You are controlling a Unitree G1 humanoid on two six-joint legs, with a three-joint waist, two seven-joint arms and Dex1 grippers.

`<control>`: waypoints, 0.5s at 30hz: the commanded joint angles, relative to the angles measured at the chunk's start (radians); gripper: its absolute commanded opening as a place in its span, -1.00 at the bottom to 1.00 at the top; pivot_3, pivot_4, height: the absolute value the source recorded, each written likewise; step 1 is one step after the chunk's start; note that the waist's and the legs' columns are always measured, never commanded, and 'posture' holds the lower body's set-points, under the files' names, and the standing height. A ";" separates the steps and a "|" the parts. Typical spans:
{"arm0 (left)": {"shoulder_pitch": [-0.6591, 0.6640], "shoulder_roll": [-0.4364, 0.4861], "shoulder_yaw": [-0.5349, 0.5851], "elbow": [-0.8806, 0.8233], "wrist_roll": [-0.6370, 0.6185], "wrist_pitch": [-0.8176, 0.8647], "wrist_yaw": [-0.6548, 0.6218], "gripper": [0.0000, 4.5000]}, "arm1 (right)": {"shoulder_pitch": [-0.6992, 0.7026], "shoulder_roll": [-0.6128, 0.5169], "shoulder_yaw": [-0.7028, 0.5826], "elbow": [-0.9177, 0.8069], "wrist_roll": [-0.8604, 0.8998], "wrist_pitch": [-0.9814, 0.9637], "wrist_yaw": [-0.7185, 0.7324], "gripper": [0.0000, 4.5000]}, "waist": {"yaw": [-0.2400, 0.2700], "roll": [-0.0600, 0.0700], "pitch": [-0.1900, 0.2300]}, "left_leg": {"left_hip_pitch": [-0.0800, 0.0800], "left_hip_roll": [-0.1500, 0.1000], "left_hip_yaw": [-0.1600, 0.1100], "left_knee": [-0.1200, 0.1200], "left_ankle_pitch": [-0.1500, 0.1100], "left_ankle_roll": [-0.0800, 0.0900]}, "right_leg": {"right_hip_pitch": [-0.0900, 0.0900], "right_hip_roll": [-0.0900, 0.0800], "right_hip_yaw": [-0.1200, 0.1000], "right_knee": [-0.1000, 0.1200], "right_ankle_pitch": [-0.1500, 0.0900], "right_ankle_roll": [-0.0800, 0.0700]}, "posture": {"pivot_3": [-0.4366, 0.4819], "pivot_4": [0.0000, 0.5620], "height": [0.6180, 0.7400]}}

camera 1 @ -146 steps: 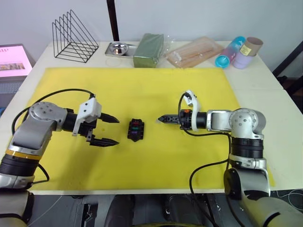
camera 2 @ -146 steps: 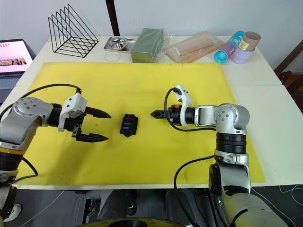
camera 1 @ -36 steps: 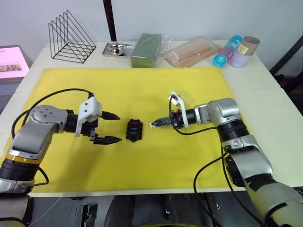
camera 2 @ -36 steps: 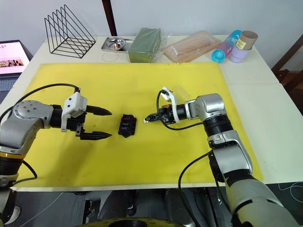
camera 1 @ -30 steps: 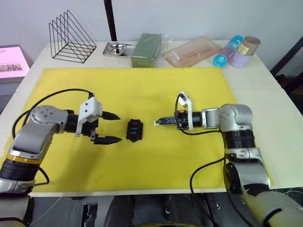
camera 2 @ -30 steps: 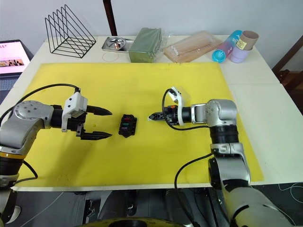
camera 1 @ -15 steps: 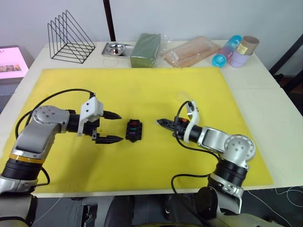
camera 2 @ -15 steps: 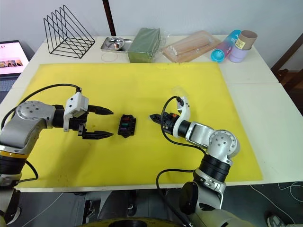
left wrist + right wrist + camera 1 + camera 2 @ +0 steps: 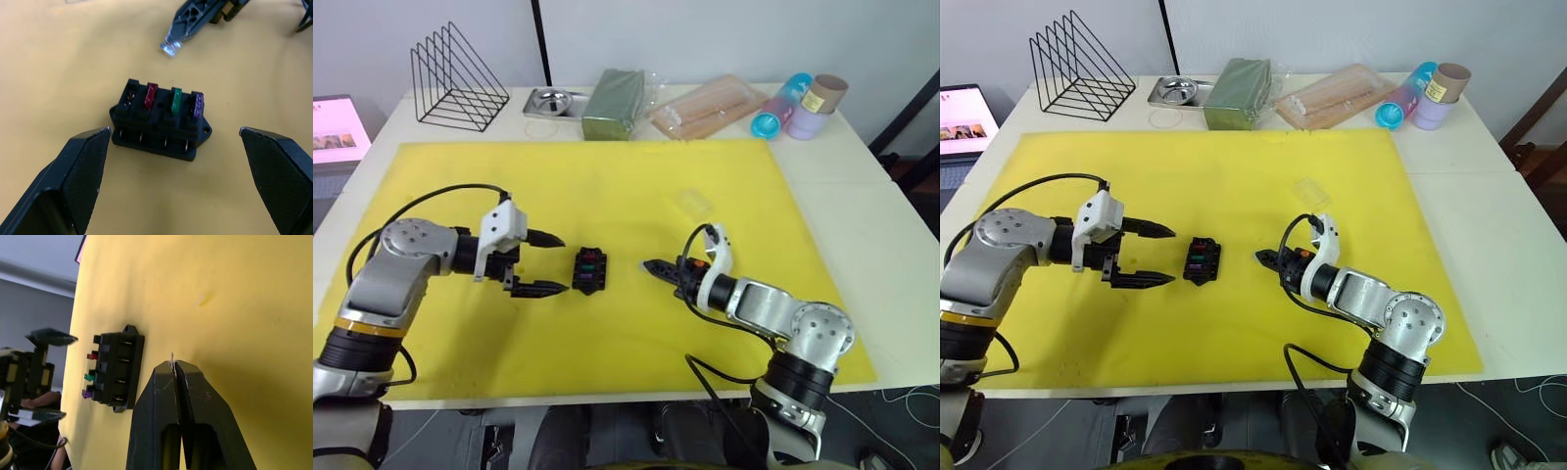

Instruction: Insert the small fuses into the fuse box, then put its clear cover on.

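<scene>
Left wrist view looks straight at the fuse box (image 9: 159, 128), sitting flat on the yellow mat (image 9: 607, 186) that covers the tabletop (image 9: 862, 166); three of its slots carry fuses, a red fuse (image 9: 151, 95), a green fuse (image 9: 176, 99) and a purple fuse (image 9: 198, 104) side by side, and the slot at the end beside the red one looks bare; the left tool (image 9: 546, 262) hovers just to the robot's left of the box with its two black fingers spread wide and nothing between them; the right tool (image 9: 651, 266) points at the box from the other side, near it but not touching, its fingers pressed together on a pale clear fuse (image 9: 169, 48) whose thin metal blade pokes out at the tips; the clear cover (image 9: 693, 203) lies on the mat well apart from the box, farther back and toward the right arm; along the far edge stand a wire rack (image 9: 453, 76), a metal dish (image 9: 552, 100) and a green block (image 9: 618, 102).
</scene>
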 commanded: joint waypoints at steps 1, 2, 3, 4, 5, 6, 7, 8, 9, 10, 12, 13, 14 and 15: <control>-0.013 0.000 0.004 -0.005 0.005 -0.017 0.003 1.00 | 0.016 -0.010 0.030 0.019 0.058 0.019 -0.020 -0.99 | 0.000 0.000 0.000 | 0.000 0.000 0.000 0.000 0.000 0.000 | 0.000 0.000 0.000 0.000 0.000 0.000 | -0.05 -0.47 1.00; -0.012 0.000 0.005 -0.006 0.005 -0.016 0.004 1.00 | 0.014 -0.024 0.034 0.022 0.068 0.019 -0.021 -0.90 | 0.000 0.000 0.000 | 0.000 0.000 0.000 0.000 0.000 0.000 | 0.000 0.000 0.000 0.000 0.000 0.000 | -0.05 -0.47 1.00; -0.010 0.001 0.006 -0.007 0.006 -0.017 0.005 1.00 | 0.012 -0.043 0.038 0.027 0.080 0.019 -0.018 -0.79 | 0.000 0.000 0.000 | 0.000 0.000 0.000 0.000 0.000 0.000 | 0.000 0.000 0.000 0.000 0.000 0.000 | -0.05 -0.47 1.00; -0.008 0.002 0.006 -0.008 0.006 -0.017 0.005 1.00 | 0.010 -0.057 0.040 0.032 0.090 0.019 -0.017 -0.69 | 0.000 0.000 0.000 | 0.000 0.000 0.000 0.000 0.000 0.000 | 0.000 0.000 0.000 0.000 0.000 0.000 | -0.05 -0.47 1.00; -0.008 0.002 0.006 -0.009 0.005 -0.016 0.006 1.00 | 0.008 -0.078 0.045 0.038 0.100 0.019 -0.013 -0.55 | 0.000 0.000 0.000 | 0.000 0.000 0.000 0.000 0.000 0.000 | 0.000 0.000 0.000 0.000 0.000 0.000 | -0.05 -0.47 1.00; -0.008 0.001 0.006 -0.009 0.005 -0.015 0.007 1.00 | 0.007 -0.099 0.054 0.041 0.108 0.019 -0.007 -0.39 | 0.001 0.000 0.000 | 0.000 0.000 0.000 0.000 0.000 0.000 | 0.000 0.000 0.000 0.000 0.000 0.000 | -0.05 -0.47 1.00; -0.009 0.001 0.006 -0.009 0.005 -0.015 0.007 1.00 | 0.005 -0.122 0.062 0.045 0.117 0.019 0.000 -0.24 | 0.001 0.000 0.000 | 0.000 0.000 0.000 0.000 0.000 0.000 | 0.000 0.000 0.000 0.000 0.000 0.000 | -0.05 -0.47 1.00; -0.009 0.001 0.006 -0.009 0.005 -0.014 0.008 1.00 | 0.001 -0.148 0.071 0.049 0.128 0.019 0.011 -0.09 | 0.001 0.000 0.000 | 0.000 0.000 0.000 0.000 0.000 0.000 | 0.000 0.000 0.000 0.000 0.000 0.000 | -0.05 -0.47 1.00; -0.009 0.001 0.006 -0.009 0.005 -0.015 0.008 1.00 | -0.007 -0.187 0.085 0.056 0.142 0.019 0.032 0.09 | 0.001 0.000 0.000 | 0.000 0.000 0.000 0.000 0.000 0.000 | 0.000 0.000 0.000 0.000 0.000 0.000 | -0.05 -0.47 1.00; -0.009 0.001 0.006 -0.008 0.005 -0.015 0.007 1.00 | -0.016 -0.229 0.103 0.061 0.153 0.019 0.055 0.22 | 0.002 0.000 0.000 | 0.000 0.000 0.000 0.000 0.000 0.000 | 0.000 0.000 0.000 0.000 0.000 0.000 | -0.05 -0.47 1.00; -0.009 0.001 0.005 -0.007 0.006 -0.017 0.007 1.00 | -0.038 -0.315 0.150 0.064 0.161 0.019 0.114 0.53 | 0.002 0.000 0.000 | 0.000 0.000 0.000 0.000 0.000 0.000 | 0.000 0.000 0.000 0.000 0.000 0.000 | -0.05 -0.47 1.00; -0.011 0.001 0.004 -0.006 0.006 -0.017 0.007 1.00 | -0.053 -0.349 0.165 0.076 0.171 0.019 0.140 0.68 | 0.002 0.000 0.000 | 0.000 0.000 0.001 0.000 0.000 0.000 | 0.000 -0.001 0.000 0.000 0.000 0.000 | -0.05 -0.47 1.00; -0.013 0.000 0.003 -0.005 0.006 -0.017 0.006 1.00 | -0.082 -0.405 0.196 0.088 0.171 0.019 0.192 0.85 | 0.002 0.000 0.000 | 0.000 0.000 0.001 0.000 0.000 0.000 | 0.000 0.000 0.000 -0.001 0.000 0.000 | -0.05 -0.47 1.00; -0.014 -0.001 0.002 -0.003 0.006 -0.018 0.005 1.00 | -0.109 -0.453 0.225 0.099 0.165 0.019 0.241 0.99 | 0.002 0.000 0.000 | 0.000 0.000 0.001 0.000 0.000 0.000 | 0.000 0.000 0.000 -0.001 0.000 0.000 | -0.05 -0.47 1.00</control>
